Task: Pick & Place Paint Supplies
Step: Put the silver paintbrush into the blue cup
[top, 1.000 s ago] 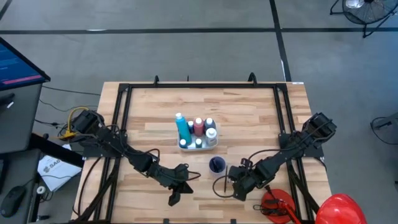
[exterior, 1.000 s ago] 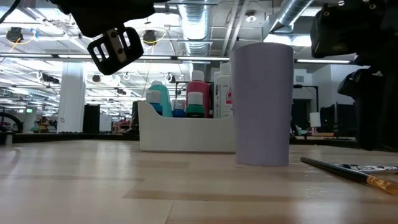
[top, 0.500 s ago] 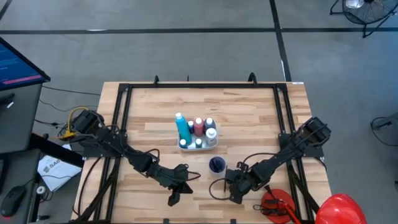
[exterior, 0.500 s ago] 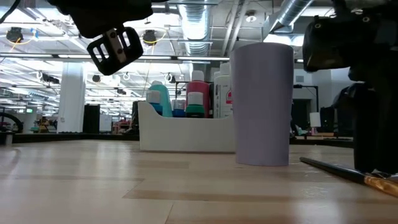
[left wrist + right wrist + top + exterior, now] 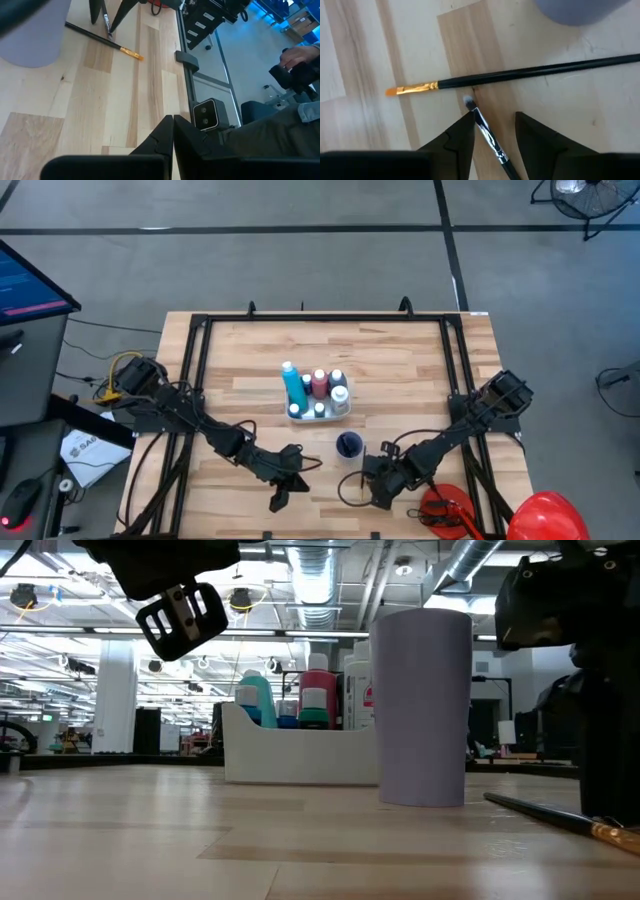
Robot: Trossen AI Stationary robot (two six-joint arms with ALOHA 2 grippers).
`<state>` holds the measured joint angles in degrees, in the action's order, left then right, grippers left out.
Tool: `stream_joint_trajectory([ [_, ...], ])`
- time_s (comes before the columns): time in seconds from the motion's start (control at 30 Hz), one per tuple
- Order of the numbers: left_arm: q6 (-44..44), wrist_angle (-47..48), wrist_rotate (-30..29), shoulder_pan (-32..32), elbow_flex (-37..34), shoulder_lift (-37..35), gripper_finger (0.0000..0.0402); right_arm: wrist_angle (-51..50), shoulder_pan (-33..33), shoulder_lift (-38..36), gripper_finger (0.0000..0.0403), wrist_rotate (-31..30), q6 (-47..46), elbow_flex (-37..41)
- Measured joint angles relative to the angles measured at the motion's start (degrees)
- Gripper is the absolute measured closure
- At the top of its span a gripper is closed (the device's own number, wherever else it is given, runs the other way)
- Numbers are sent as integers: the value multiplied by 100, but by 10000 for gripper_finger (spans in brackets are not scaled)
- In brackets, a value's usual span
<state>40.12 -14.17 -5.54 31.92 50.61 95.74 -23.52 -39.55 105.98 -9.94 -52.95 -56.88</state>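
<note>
Right gripper [image 5: 492, 131]: low over the near right part of the counter [image 5: 400, 370], arm stretched in from the right edge, wrist tipped down. Fingers [image 5: 457, 135] apart, a thin silver-ferruled brush [image 5: 485, 131] lying between them, one finger against it; whether gripped, cannot tell.

Long black-handled brush [image 5: 520, 74], orange bristles: flat on the counter just beyond the right fingertips, crossing the small brush's tip, apart from both fingers.

Left gripper [image 5: 285, 485]: raised above the near centre-left of the counter, arm reaching in from the left edge. Fingers [image 5: 170, 135] pressed together, nothing between them.

Lilac cup [image 5: 423, 705]: upright near the counter's middle, just beside the long brush's handle end.

White caddy [image 5: 300, 755]: behind the cup, holding upright paint bottles [image 5: 318, 385], light blue, red, and white with red label.

Counter: pale wood planks, black frame rails along three sides.

Red tool [image 5: 445, 510]: near right corner, beside the right arm.

Room: grey floor with dark lines, monitor [image 5: 30, 280] to the left, ceiling ducts and lights beyond. A person's hand [image 5: 297, 55] at the left wrist view's edge, past the counter.
</note>
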Motion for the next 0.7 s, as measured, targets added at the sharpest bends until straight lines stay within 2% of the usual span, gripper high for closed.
stream_joint_trajectory([
  [0.17, -26, 0, 0, -9, 0, 0, 399, -10, 25, 1, 270, 92, 119, 0],
  [0.4, -39, 11, 0, -11, 0, 0, 399, -60, 24, 6, 241, 126, 1185, 4],
  [0.57, -39, 20, 2, -11, -2, 0, 399, -217, 48, 8, 228, 149, 1276, -7],
  [0.7, -39, 22, 1, -11, -2, 0, 399, -290, -5, 6, 235, 102, 1307, -7],
])
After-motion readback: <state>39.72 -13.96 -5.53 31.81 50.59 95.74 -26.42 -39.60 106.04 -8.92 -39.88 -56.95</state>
